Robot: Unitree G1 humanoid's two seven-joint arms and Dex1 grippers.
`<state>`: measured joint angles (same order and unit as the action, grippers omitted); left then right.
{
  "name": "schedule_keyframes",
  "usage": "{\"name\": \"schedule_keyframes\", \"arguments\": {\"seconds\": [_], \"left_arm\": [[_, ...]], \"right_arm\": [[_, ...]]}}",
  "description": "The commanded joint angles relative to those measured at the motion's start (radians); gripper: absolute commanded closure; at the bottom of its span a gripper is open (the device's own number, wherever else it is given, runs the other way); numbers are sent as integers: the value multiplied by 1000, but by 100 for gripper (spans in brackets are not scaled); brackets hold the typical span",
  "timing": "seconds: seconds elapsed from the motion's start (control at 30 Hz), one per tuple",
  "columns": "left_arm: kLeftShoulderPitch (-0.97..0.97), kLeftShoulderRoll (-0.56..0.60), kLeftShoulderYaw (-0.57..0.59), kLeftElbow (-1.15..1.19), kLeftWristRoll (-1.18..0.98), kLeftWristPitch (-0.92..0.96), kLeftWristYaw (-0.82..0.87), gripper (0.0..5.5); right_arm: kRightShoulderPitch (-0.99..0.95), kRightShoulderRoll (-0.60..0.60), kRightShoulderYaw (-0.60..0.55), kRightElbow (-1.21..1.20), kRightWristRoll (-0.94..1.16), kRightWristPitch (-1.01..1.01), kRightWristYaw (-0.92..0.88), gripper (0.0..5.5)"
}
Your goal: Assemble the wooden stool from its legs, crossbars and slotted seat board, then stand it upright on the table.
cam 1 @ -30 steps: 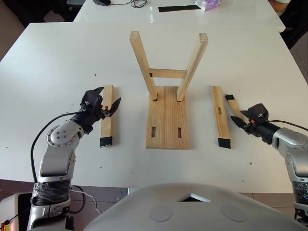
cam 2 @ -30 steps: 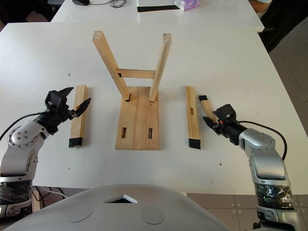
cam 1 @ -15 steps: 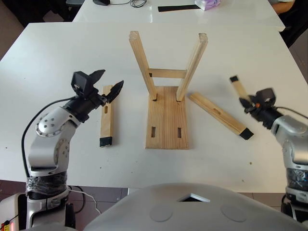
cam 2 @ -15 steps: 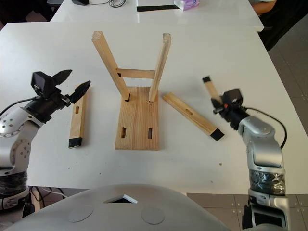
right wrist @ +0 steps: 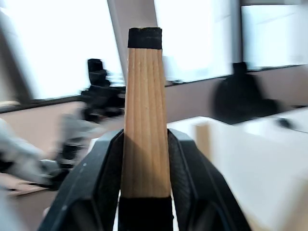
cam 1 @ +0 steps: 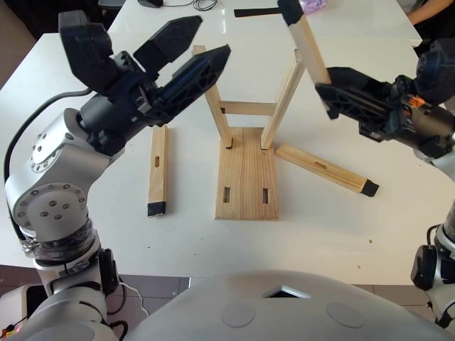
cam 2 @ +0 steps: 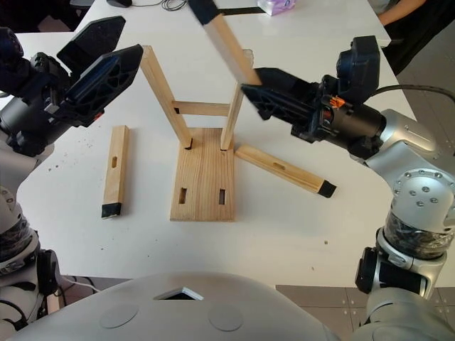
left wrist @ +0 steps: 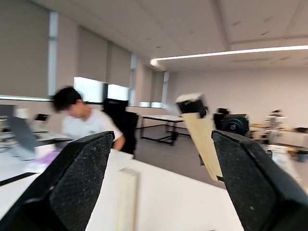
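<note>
Mid-build: my right gripper [cam 2: 250, 84] pinched the crossbar [cam 2: 222, 39] aloft, left gripper [cam 1: 213, 37] hung spread, empty. Next, I reckoned, it needed slotting into the loose leg [cam 1: 323, 169].

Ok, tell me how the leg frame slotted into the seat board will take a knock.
Likely tippy: the upright legs stand tall from slots at the far end of the flat seat board. The crossbar ties them, so they would probably lean together, stiffly. The board looks stable.
</note>
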<state>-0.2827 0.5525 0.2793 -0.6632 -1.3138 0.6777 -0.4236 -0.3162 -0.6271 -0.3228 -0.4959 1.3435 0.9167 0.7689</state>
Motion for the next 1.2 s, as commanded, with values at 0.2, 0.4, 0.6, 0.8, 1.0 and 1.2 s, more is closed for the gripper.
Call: {"name": "schedule_keyframes", "arguments": {"seconds": [0.2,0.4,0.6,0.8,1.0,1.2], "left_arm": [[-10,15,-85,39,-74,42,-51,203],[-33,-3,-153,3,-40,28,-80,203],[-49,-1,-188,7,-53,41,-97,203],[-66,12,-206,12,-83,59,-109,203],[-64,27,-207,18,-93,75,-118,203],[-45,44,-209,13,-80,80,-143,203]], "right_arm": [[-107,-1,45,116,212,40,-52,421],[-123,19,126,145,193,57,-17,421],[-131,34,184,117,155,50,8,421],[-78,17,240,72,41,34,69,421],[-57,8,254,67,-46,18,112,421],[-60,13,242,65,-56,20,124,421]]}}
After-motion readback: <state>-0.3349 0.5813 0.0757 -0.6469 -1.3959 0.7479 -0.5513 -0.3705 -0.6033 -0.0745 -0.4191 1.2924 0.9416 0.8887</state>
